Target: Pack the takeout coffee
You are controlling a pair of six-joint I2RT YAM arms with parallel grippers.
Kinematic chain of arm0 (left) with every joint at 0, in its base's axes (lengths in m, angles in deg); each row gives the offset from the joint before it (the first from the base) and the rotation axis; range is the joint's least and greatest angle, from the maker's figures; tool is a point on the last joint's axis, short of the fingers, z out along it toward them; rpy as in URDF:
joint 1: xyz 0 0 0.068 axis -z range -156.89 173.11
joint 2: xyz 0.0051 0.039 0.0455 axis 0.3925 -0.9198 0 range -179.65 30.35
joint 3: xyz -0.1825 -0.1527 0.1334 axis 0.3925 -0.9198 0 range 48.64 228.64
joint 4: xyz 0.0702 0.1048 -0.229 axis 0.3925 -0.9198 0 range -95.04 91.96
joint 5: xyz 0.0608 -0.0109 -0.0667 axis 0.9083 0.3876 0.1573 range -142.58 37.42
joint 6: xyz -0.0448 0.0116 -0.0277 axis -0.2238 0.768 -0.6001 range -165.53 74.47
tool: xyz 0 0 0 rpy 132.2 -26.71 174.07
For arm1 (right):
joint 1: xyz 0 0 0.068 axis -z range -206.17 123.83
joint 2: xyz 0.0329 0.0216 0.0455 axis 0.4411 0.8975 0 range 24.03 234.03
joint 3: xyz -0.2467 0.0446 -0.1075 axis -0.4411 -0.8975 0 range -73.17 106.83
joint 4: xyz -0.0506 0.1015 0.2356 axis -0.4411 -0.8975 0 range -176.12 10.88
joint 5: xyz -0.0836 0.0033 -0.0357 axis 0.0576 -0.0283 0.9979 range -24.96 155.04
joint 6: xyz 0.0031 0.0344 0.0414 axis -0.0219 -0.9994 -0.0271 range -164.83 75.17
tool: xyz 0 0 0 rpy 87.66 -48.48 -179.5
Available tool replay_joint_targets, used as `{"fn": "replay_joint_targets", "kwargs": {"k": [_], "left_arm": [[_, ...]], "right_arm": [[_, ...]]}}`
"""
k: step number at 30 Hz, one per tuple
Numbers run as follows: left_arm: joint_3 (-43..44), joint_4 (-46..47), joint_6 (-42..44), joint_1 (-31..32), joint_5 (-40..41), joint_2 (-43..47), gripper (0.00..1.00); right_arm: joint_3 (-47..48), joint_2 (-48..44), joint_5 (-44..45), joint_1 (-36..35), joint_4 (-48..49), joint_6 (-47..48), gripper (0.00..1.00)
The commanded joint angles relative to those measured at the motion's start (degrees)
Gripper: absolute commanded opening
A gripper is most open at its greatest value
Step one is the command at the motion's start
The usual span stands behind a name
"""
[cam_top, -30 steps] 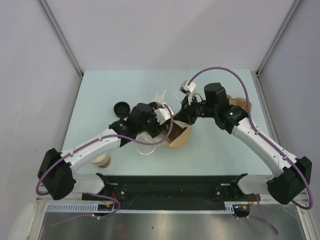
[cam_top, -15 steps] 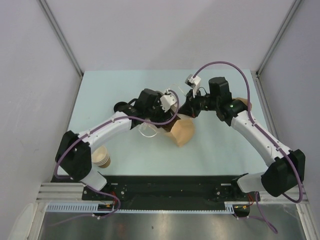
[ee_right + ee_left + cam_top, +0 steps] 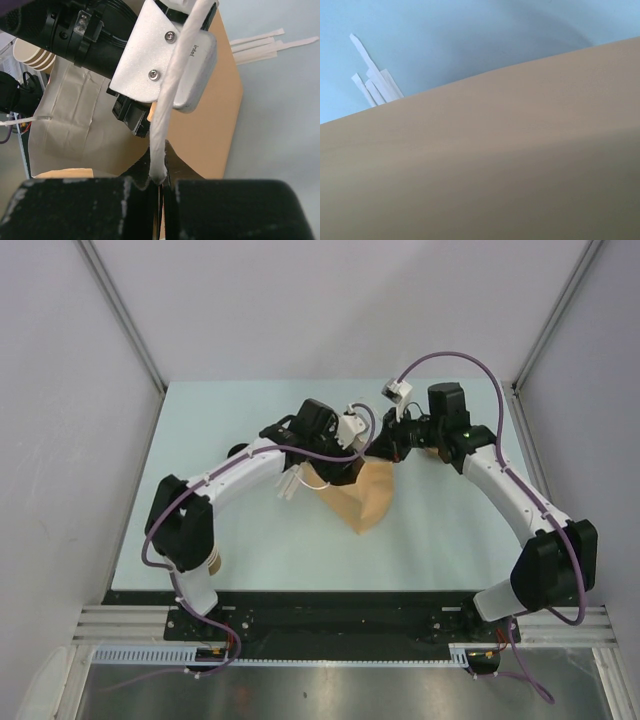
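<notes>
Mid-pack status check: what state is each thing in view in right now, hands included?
Paper bag: standing on the table, mouth open.
Right hand: shut on the bag's white handle.
Left hand: at the bag's mouth; grip unclear.
Cup stack: nested, lidless, untouched.
White sticks: lying loose on the table.
Takeout coffee: not in view.

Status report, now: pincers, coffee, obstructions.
Right pincer shut on bag handle. Left pincer at paper bag top, jaws hidden. Coffee out of sight. Nothing seen blocking.
</notes>
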Motion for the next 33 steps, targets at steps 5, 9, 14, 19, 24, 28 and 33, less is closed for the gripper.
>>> {"fn": "replay_joint_targets", "kwargs": {"k": [5, 9, 14, 19, 24, 28, 33], "left_arm": [[4.9, -12.9, -0.5, -1.4, 3.8, -8.2, 0.0], [5.9, -14.3, -1.0, -1.6, 5.0, -10.5, 0.0], [5.9, -16.0, -1.9, -2.1, 5.6, -12.9, 0.0], [4.2, -16.2, -2.0, -2.3, 5.7, -14.4, 0.0], [2.2, -15.7, -2.3, -2.3, 5.9, -15.0, 0.0], [2.4, -15.8, -2.5, -2.3, 5.3, -14.5, 0.0], [5.6, -15.2, -3.0, -2.3, 3.9, -11.3, 0.38]], "right_arm": [[2.7, 3.5, -3.0, 3.1, -4.0, 3.8, 0.0], [3.3, 4.5, -4.2, 4.4, -4.6, 5.2, 0.0], [3.6, 5.5, -5.5, 5.7, -4.9, 6.0, 0.0], [3.8, 6.4, -6.6, 6.3, -5.0, 6.2, 0.0], [3.8, 6.7, -7.0, 6.6, -5.5, 6.6, 0.0], [3.8, 6.9, -7.2, 6.6, -5.5, 6.5, 0.0], [3.8, 6.9, -7.1, 6.4, -4.9, 6.5, 0.0]]}}
